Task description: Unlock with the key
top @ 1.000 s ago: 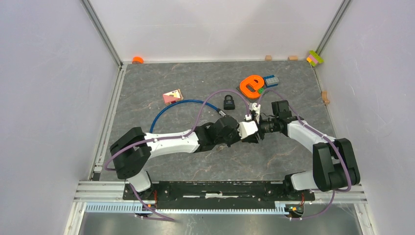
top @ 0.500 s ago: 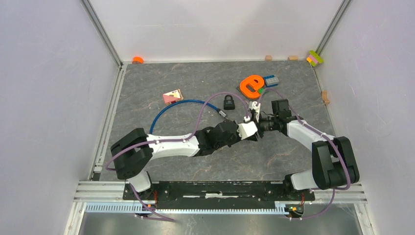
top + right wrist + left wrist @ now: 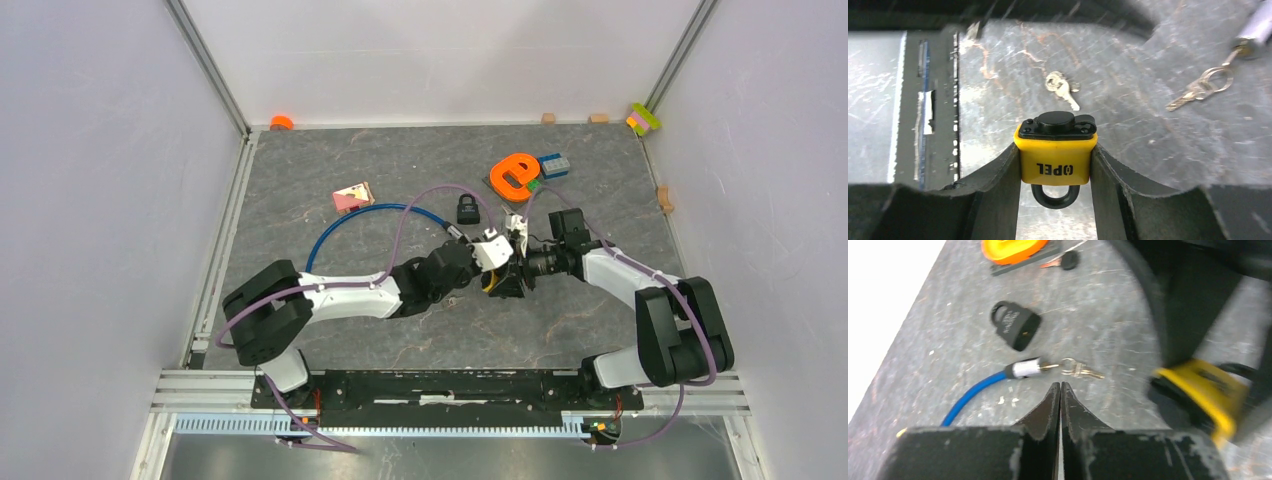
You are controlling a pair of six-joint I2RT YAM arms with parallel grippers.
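1. Padlock (image 3: 1055,152), yellow: we see it clamped in right gripper (image 3: 1055,147), over table (image 3: 1148,130).
2. Left gripper (image 3: 1060,390): jaws pressed together, holding nothing.
3. Key (image 3: 1062,87) lies loose on table, just beyond padlock.

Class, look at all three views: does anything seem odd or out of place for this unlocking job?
Yes. The left end effector is shut on nothing, while a small silver key lies loose on the grey tabletop beyond the yellow padlock gripped by the right end effector.
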